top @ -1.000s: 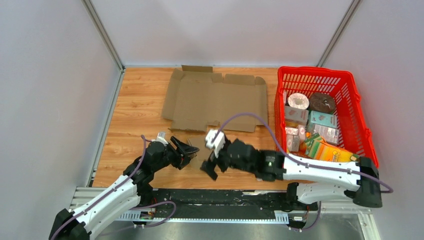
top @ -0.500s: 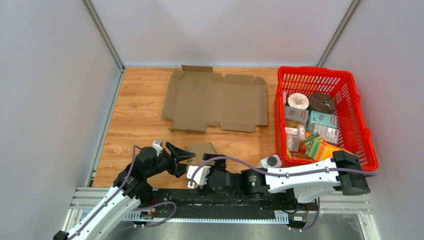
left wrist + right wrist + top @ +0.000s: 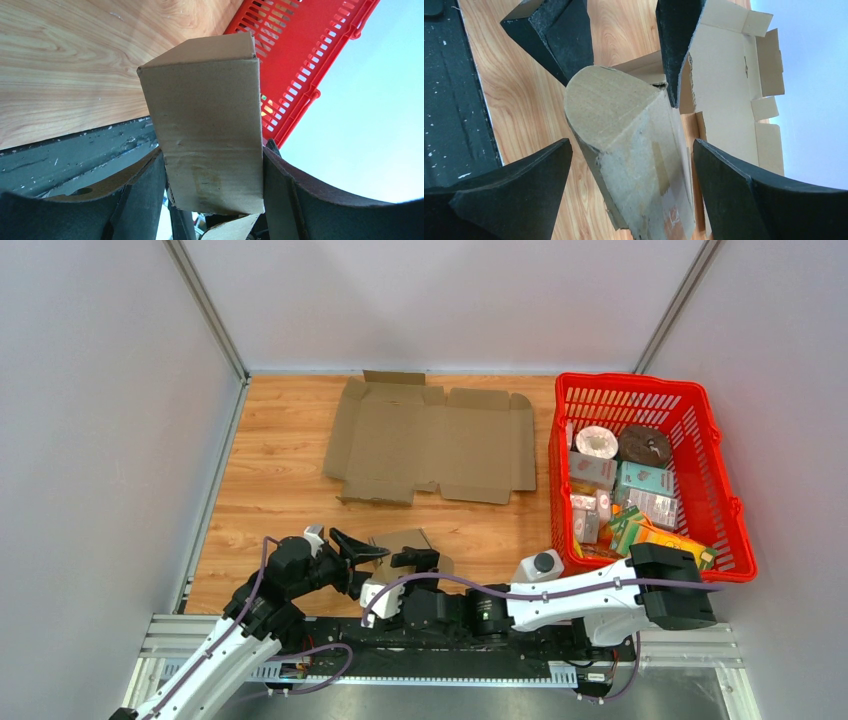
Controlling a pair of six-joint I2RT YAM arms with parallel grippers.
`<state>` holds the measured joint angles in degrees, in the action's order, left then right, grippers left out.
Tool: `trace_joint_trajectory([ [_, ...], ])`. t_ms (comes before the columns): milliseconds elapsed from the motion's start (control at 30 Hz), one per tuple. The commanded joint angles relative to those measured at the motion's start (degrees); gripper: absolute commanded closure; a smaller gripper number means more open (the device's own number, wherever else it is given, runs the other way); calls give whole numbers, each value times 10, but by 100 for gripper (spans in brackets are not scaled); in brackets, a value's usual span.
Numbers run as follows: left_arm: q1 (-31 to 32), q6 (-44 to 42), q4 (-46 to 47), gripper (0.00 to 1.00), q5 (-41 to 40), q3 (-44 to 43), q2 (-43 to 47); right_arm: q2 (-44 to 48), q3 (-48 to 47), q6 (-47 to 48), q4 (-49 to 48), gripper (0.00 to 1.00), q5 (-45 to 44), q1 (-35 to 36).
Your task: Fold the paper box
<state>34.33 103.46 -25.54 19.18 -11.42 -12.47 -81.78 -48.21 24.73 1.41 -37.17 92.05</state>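
Within the grasp of the left end effector (image 3: 212,170), the paper box (image 3: 202,105) is clamped, presumably so its free end is presented to the wide-spread right end effector (image 3: 633,150) straddling it untouched.

The right gripper (image 3: 412,568) got lowered a little near the near edge, now parked around the small box (image 3: 405,539).
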Motion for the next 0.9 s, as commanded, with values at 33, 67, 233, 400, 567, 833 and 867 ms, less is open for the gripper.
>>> trace_joint_trajectory([
  [33,-4,5,11,53,16,-14,-6,-8,14,24,-82,4,-14,-18],
  [67,-4,4,11,53,18,-15,-10,-9,15,30,-87,5,-16,-19],
  [233,-4,2,8,53,17,-22,-9,-22,25,58,-127,12,-30,-20],
  [400,-4,8,6,53,17,-19,0,-25,32,81,-157,14,-26,-21],
  [567,-4,6,10,44,15,-12,7,-23,38,80,-168,28,-29,-21],
  [833,-4,-109,-112,23,-76,-87,54,13,60,42,-141,46,-45,-11],
  [867,-4,-115,-123,23,-101,-94,69,18,65,29,-141,46,-46,-10],
])
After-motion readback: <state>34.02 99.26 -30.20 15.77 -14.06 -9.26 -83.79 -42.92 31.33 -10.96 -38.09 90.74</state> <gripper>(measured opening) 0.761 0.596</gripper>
